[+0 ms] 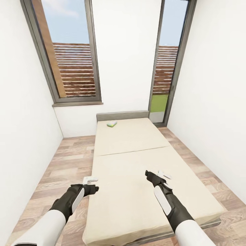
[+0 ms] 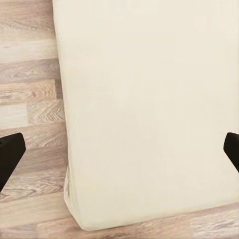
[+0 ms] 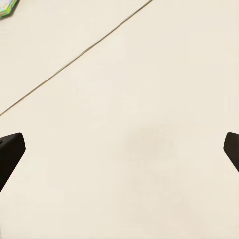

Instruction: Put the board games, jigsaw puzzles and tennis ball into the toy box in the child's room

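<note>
The bed (image 1: 136,143) runs away from me, a plain beige mattress on a dark grey frame. One board game (image 1: 111,124), a small white-green box, lies at the bed's far end near the headboard; its corner also appears in the right wrist view (image 3: 6,7). My left gripper (image 1: 90,180) hovers open over the bed's near left edge, above mattress and floor (image 2: 119,149). Over the near half of the mattress my right gripper (image 1: 164,176) is open and holds nothing (image 3: 119,149). The table, toy box, jigsaw puzzles and tennis ball are out of view.
White walls close in on both sides of the narrow room. Two tall windows (image 1: 73,54) stand behind the bed. Strips of wooden floor (image 1: 68,160) run along the left and right of the bed.
</note>
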Controlling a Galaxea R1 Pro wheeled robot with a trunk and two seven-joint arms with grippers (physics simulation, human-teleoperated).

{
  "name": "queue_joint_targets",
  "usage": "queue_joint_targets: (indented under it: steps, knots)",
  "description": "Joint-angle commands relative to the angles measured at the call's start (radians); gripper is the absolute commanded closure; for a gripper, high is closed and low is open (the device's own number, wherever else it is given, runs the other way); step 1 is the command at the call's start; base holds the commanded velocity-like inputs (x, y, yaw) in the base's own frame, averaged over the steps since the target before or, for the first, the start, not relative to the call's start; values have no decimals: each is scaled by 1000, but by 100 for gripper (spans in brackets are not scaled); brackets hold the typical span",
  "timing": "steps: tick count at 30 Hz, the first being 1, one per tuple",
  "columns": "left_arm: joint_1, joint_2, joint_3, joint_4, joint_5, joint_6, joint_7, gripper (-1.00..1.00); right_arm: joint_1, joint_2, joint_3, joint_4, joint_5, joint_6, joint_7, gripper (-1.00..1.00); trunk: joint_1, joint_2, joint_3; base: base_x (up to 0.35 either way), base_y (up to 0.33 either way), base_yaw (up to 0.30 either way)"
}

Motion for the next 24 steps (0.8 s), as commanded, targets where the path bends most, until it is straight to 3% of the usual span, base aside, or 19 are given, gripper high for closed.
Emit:
queue_joint_targets:
  steps: [1,9,24]
  knots:
    - [-1,0,-1,-2,9,6,2,-100,-1,0,3,-2,-6,4,-8,-100,1,-2,-3,22,6,0]
    - [-1,0,-1,-2,9,6,2,-100,-1,0,3,-2,-6,3,-8,-100,1,-2,-3,8,2,-25]
    - [-1,-1,-1,-2,9,6,2,-100,-1,0,3,-2,-6,4,-7,-100,1,-2,-3,6,0,-212]
